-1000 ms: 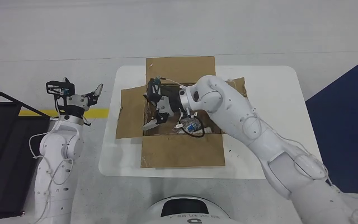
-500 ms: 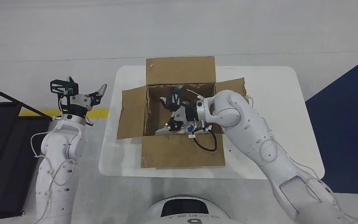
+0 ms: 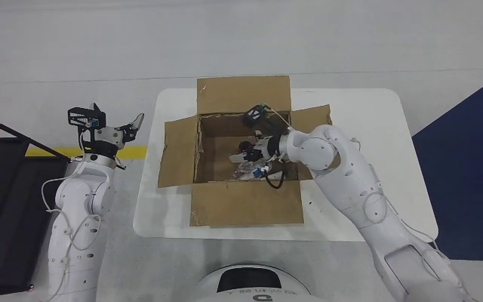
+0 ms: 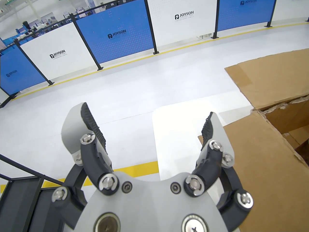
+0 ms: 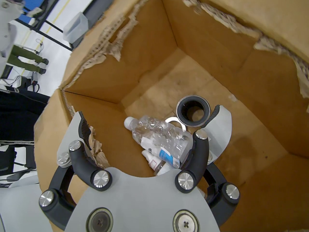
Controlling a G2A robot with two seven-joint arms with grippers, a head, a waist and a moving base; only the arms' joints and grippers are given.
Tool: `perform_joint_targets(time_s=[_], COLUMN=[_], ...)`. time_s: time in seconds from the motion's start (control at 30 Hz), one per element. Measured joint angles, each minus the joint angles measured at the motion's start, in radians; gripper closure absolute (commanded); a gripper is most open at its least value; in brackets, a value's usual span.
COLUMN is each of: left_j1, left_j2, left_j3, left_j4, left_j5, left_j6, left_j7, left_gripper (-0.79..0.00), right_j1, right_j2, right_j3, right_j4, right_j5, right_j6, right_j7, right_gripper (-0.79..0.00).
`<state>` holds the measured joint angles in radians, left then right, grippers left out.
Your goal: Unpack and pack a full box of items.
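As crumpled clear bottle (image 5: pixel 159 131) lies on its side on box (image 5: pixel 205 49) floor, toward near wall, small white dropper bottle (image 5: pixel 154 161) touching it, black ring (image 5: pixel 193 111) just beside: likely light, thin-walled, springy, slippery; best taken across body midway, gentle squeeze. Right gripper (image 5: pixel 149 117) inside box, just above clear bottle, jaws apart, nothing held. Box at desk (image 3: pixel 362 113) middle, flaps open. Left gripper (image 4: pixel 147 119) beyond desk left edge, jaws apart, empty.

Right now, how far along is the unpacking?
Done: the cardboard box stands with flaps open. In hand: the right pincer is open inside it, above the plastic bottle, gripping nothing. To do: bottle, black ring and small white bottle all lie in the box, none lifted out; the left pincer is open beside the table.
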<state>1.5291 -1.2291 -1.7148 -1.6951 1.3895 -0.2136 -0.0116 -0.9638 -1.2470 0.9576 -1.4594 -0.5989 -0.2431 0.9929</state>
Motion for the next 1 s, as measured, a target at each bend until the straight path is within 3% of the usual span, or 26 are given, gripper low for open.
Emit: perform_joint_targets(time_s=[0.57,0.83,1.0], left_j1=[0.0,0.0,0.0], left_j2=[0.0,0.0,0.0], left_j3=[0.0,0.0,0.0], left_j4=[0.0,0.0,0.0], left_j5=[0.0,0.0,0.0], left_j6=[0.0,0.0,0.0], left_j7=[0.0,0.0,0.0], left_gripper=[-0.785,-0.785,-0.785], right_j1=[0.22,0.284,0.318], right_j2=[-0.092,-0.146,-0.176], right_j3=[-0.226,-0.319,-0.355], right_j4=[0.275,0.378,0.444], right_j5=[-0.042,-0.044,-0.043], right_j6=[0.278,0.289,0.285], right_j7=[0.085,0.069,0.053], right_gripper=[-0.785,-0.785,-0.656])
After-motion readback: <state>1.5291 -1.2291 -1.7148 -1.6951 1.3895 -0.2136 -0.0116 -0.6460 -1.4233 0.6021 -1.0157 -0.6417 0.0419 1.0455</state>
